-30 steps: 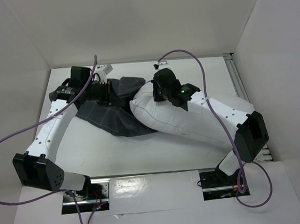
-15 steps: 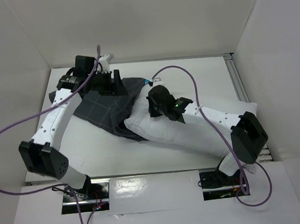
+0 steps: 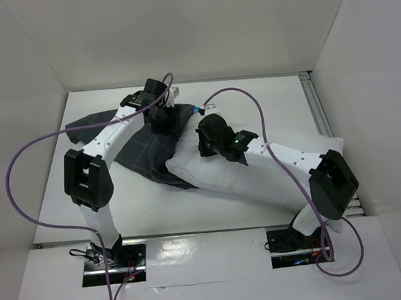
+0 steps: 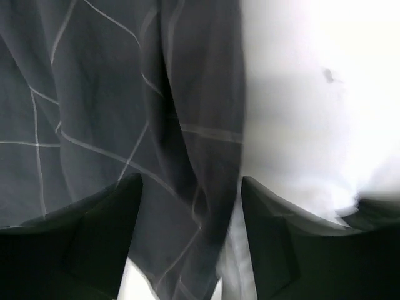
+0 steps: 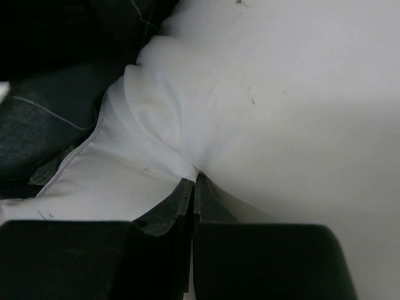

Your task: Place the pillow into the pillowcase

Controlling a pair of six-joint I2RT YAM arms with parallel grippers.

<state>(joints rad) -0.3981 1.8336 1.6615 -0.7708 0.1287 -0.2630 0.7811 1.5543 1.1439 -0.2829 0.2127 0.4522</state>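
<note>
Now left pincer (image 4: 190,182) has released the pillowcase (image 3: 144,153); right pincer (image 5: 194,181) pinches pillow (image 5: 281,94).

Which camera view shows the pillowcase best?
The top external view: it shows the pillowcase nearly whole, lying against the pillow. The left wrist view shows only a close patch of its checked folds; the right wrist view only a dark corner.

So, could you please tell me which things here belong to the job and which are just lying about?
Job: pillow, pinched by the shut right tool; pillowcase, beneath the open left tool.
Lying about: purple cables; metal rail on the right.
</note>
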